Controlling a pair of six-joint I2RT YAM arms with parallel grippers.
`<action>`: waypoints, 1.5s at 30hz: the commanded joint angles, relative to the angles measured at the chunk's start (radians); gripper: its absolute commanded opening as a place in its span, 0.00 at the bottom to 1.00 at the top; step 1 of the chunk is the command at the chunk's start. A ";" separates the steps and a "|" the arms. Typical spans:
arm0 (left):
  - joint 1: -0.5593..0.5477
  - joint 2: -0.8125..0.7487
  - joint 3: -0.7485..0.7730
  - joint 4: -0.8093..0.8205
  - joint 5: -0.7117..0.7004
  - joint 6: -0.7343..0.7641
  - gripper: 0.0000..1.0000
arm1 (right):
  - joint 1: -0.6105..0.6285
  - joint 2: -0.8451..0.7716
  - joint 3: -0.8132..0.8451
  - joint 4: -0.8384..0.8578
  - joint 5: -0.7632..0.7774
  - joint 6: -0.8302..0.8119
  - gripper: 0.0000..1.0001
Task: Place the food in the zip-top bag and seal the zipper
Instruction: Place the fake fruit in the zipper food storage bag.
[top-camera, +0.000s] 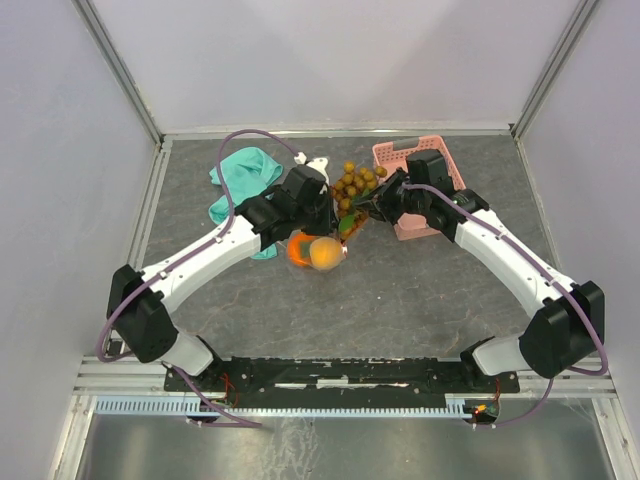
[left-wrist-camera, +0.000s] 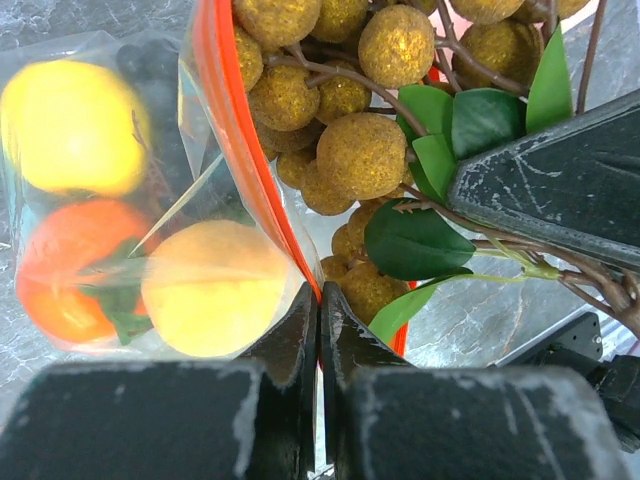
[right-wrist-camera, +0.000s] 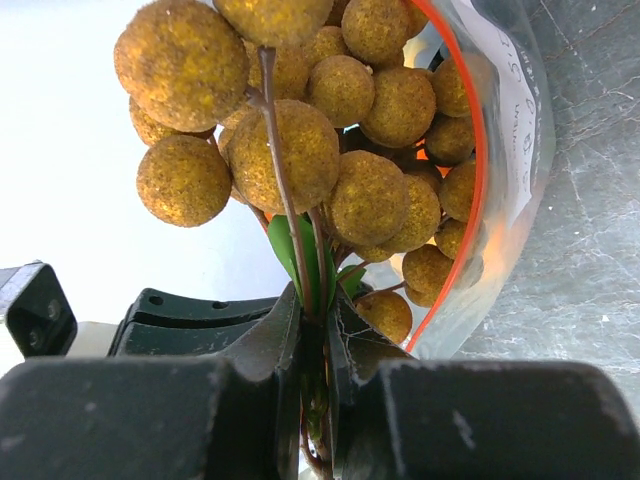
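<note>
My left gripper (left-wrist-camera: 320, 300) is shut on the red zipper strip (left-wrist-camera: 235, 130) of the clear zip-top bag (left-wrist-camera: 100, 200) and holds its mouth up. Inside the bag lie a yellow lemon (left-wrist-camera: 70, 125), an orange fruit (left-wrist-camera: 65, 270) and a pale orange fruit (left-wrist-camera: 215, 290). My right gripper (right-wrist-camera: 318, 310) is shut on the stem and leaves of the brownish-tan berry cluster (right-wrist-camera: 330, 130), held at the bag's open mouth (right-wrist-camera: 480, 170). In the top view the cluster (top-camera: 355, 185) hangs between the two grippers, above the bagged fruit (top-camera: 315, 252).
A pink slatted basket (top-camera: 440, 160) stands at the back right behind my right arm. A teal-green cloth (top-camera: 240, 175) lies at the back left. A small white object (top-camera: 318, 163) sits behind my left gripper.
</note>
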 joint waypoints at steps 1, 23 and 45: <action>-0.016 0.010 0.053 -0.022 -0.044 0.065 0.03 | -0.001 -0.009 0.014 0.117 0.016 0.048 0.02; 0.003 0.036 0.134 -0.016 0.020 0.011 0.03 | 0.093 -0.001 0.045 -0.076 0.096 -0.273 0.02; 0.037 -0.053 -0.013 0.068 0.038 -0.055 0.03 | 0.177 0.045 0.189 -0.194 0.091 -0.505 0.65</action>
